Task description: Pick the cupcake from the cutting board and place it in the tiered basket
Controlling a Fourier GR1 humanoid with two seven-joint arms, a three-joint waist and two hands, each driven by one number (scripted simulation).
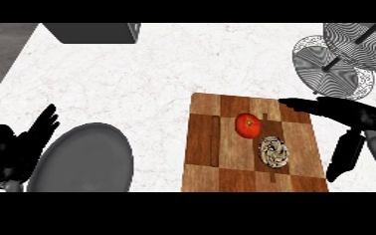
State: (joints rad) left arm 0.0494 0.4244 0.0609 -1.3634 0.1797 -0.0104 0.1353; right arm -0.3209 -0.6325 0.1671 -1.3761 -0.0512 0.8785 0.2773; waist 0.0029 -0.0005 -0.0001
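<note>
White, faintly veined stone counter [147,74] fills the view, carrying a brown chequered wooden cutting board [220,174] towards its near right; on that board, in its right half and nearer the front edge, lies the cupcake [273,152], a round cake with swirled cream-and-dark topping seen from above; just beside it, towards the board's middle and further back, sits a round red tomato [248,125], close to the cupcake though whether they touch I cannot tell; a dark groove runs along the board's left side. The black right hand [345,122] hangs over the board's right edge, fingers straight and spread apart, one reaching across the far right corner, another pointing down along the right side, holding nothing. At the counter's far right corner stands the wire-mesh tiered basket [334,64], well apart from the cupcake. A round grey plate [88,159] lies at the near left edge; the black left hand [29,142] rests just beside it, fingers up and apart. A dark grey box [92,32] sits at the far edge.
</note>
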